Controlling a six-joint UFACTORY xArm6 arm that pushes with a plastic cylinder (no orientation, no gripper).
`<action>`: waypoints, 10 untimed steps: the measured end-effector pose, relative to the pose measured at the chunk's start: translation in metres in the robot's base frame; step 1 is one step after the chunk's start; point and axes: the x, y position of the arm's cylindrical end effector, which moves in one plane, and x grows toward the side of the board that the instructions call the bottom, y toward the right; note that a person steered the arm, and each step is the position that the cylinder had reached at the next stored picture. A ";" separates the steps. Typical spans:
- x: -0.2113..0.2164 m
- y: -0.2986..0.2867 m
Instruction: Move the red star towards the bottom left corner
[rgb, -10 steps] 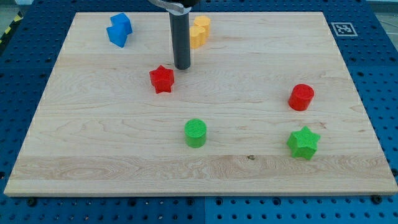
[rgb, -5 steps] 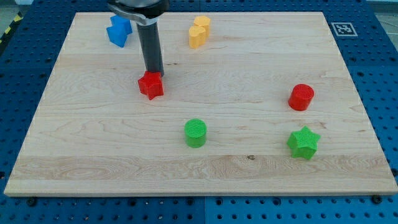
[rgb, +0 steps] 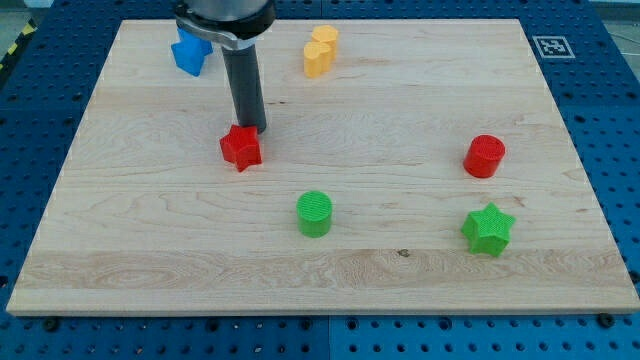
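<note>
The red star (rgb: 240, 148) lies on the wooden board (rgb: 150, 230), left of centre in the view's upper half. My tip (rgb: 250, 128) stands right at the star's upper right edge, touching it or nearly so. The dark rod rises from there toward the view's top and hides part of the board behind it.
A blue block (rgb: 190, 52) sits at the view's top left, partly behind the arm. A yellow block (rgb: 320, 50) is at the top centre. A green cylinder (rgb: 314, 213) lies below the star to its right. A red cylinder (rgb: 485, 156) and a green star (rgb: 488, 229) are at the right.
My tip swung left from the star's upper right and came against it. The red star has slid left and slightly down.
</note>
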 end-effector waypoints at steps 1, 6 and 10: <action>-0.005 0.000; 0.028 0.017; 0.028 -0.004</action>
